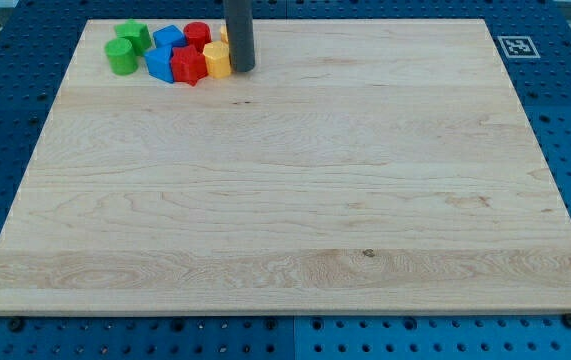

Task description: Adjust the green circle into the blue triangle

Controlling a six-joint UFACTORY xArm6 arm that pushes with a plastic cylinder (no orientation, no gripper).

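A cluster of small blocks sits at the view's top left on the wooden board [285, 200]. A round green block [120, 56] is at the cluster's left end, with a second green block [135, 35] just above it. A blue block [158, 63] sits just off the round green block's right side, and another blue block [169, 38] lies above it; I cannot tell which is the triangle. My tip [242, 68] is at the cluster's right end, against a yellow block [217, 60], well right of the green blocks.
A red star-like block [188, 66] lies between the lower blue block and the yellow one. A red round block [197, 34] is above it. Another yellow block [223, 35] peeks out left of the rod. A marker tag [514, 45] is on the top right corner.
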